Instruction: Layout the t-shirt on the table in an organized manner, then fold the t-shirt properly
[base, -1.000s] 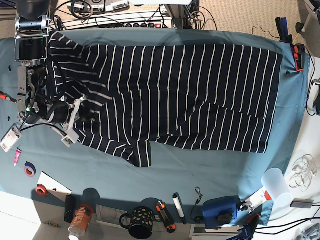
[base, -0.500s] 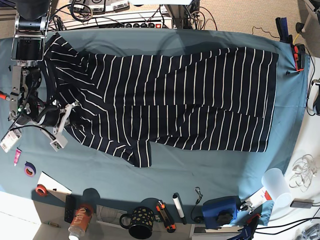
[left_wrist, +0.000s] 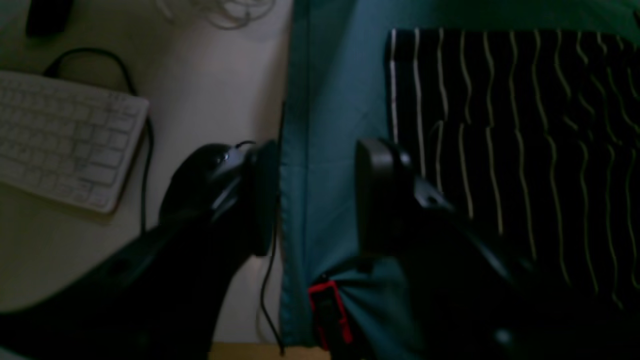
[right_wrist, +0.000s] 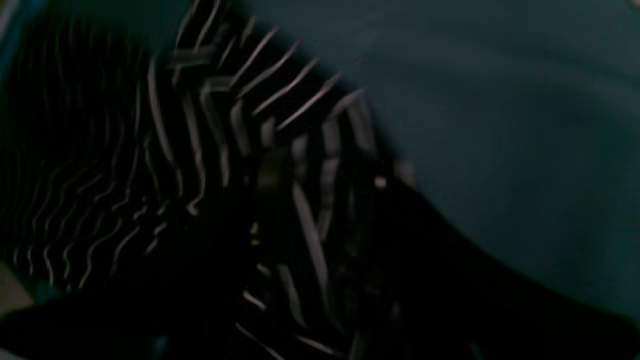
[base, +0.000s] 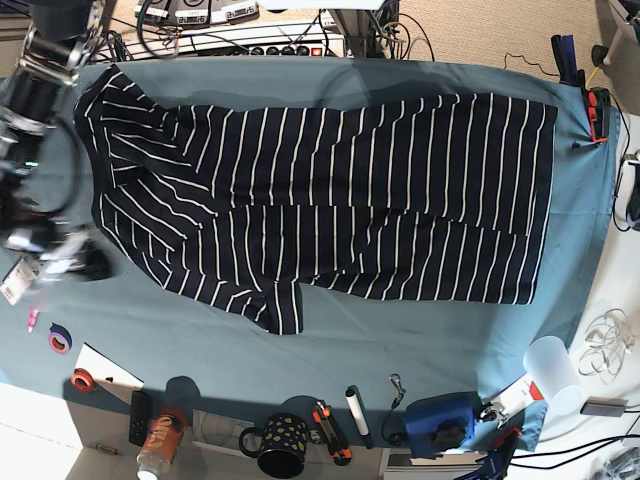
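Table (base: 400, 345): teal-blue cloth fills the base view, with clutter along its 6 o'clock edge
Clutter: dotted black mug (base: 282, 445), orange-capped bottle (base: 160, 440), white marker (base: 357, 414), blue box (base: 440, 420), tape rolls (base: 60, 338) at 8 o'clock — none of them lies on the garment
Off the cloth: white keyboard (left_wrist: 65, 140) and black mouse (left_wrist: 200, 170) in the left wrist view, a red clip (left_wrist: 330, 312) at the cloth's edge
Writing: none legible
T-shirt (base: 330, 200): dark navy with thin white stripes, spread across the table's middle, hem at 3 o'clock, sleeves bunched at 9 o'clock, one sleeve pointing to 6 o'clock
Left gripper (left_wrist: 315, 195): jaws spread over bare cloth just beside the hem, holding nothing
Right gripper (base: 60, 255): blurred at 9 o'clock, just off the shirt — jaws part open
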